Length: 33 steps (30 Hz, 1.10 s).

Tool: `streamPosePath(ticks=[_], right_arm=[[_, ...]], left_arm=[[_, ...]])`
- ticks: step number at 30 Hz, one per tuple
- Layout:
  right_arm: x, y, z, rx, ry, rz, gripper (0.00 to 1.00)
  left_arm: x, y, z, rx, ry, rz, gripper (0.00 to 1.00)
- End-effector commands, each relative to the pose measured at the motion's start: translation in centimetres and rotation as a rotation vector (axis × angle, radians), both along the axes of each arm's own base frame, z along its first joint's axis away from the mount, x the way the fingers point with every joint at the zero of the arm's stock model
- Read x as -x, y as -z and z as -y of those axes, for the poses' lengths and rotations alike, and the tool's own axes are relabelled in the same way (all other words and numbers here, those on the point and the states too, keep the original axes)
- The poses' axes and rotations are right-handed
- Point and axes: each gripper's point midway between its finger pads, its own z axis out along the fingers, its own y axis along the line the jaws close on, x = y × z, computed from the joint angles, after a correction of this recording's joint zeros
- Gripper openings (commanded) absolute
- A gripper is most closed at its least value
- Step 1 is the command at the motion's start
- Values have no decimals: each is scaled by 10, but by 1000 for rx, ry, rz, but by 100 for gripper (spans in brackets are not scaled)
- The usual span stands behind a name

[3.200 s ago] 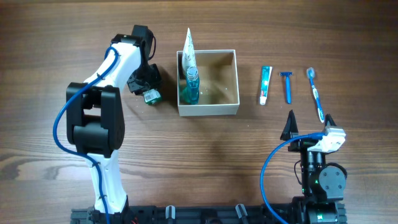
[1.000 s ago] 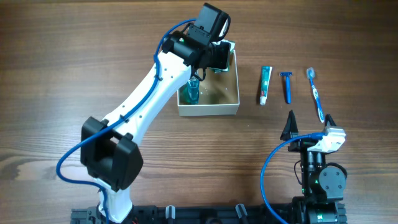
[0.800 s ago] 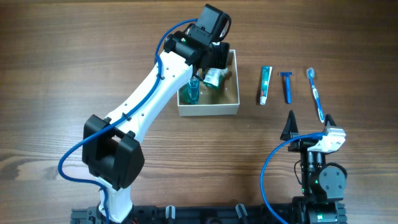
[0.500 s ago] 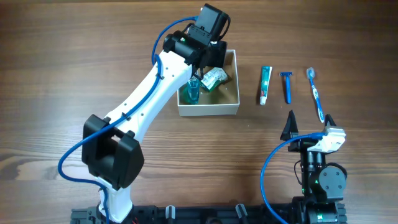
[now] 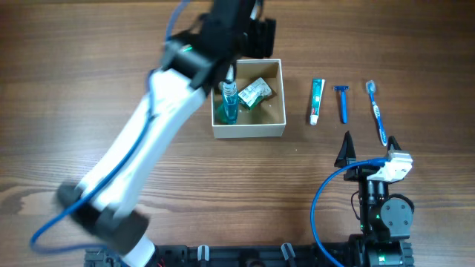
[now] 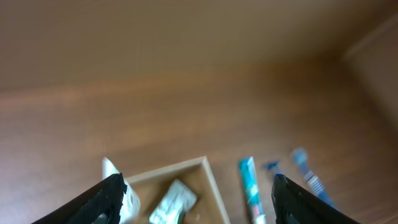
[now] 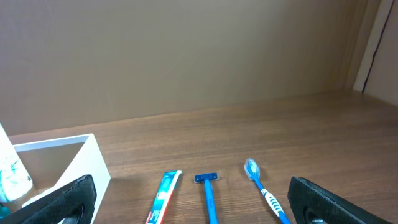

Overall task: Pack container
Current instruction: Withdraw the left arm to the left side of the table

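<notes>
The container (image 5: 249,130), a white square box with a tan inside, stands at the table's middle back. In it are a blue bottle (image 5: 228,104) and a green-and-white packet (image 5: 254,93). My left gripper (image 5: 249,33), blurred by motion, is open and empty above the box's back edge. The left wrist view looks down between the jaws (image 6: 199,202) at the box rim (image 6: 211,183), the packet (image 6: 174,202) and a white tube (image 6: 118,186). My right gripper (image 5: 369,152) is open and empty near the front right; it also shows in the right wrist view (image 7: 196,205).
A toothpaste tube (image 5: 317,101), a blue razor (image 5: 342,102) and a blue toothbrush (image 5: 377,111) lie side by side right of the box. They also show in the right wrist view: toothpaste (image 7: 163,198), razor (image 7: 208,196), toothbrush (image 7: 264,193), with the box wall (image 7: 93,168) at left.
My left arm carried the packet from left of the box to over it and let it go inside. The arm is now swinging up and away. The right arm has not moved.
</notes>
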Motion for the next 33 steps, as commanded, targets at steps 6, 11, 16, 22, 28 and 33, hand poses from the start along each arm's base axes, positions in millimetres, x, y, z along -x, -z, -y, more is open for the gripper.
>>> streamPosePath(ticks=[6,11,16,22,28,33], right_arm=[[0,-1,0,3,-3,4,100],[0,-1,0,3,-3,4,100],[0,-1,0,3,-3,4,100],[0,-1,0,3,-3,4,100],[0,-1,0,3,-3,4,100],[0,-1,0,3,-3,4,100]], left_arm=[[39,-85,-175,-112,-430,139,94],[52,-41,-259,-182,-645,-65,100],[58,14,-327,-158,-807,-311,100],[60,69,-374,-163,-903,-528,100],[52,102,-392,-174,-931,-620,100],[39,115,-395,-177,-930,-629,100]])
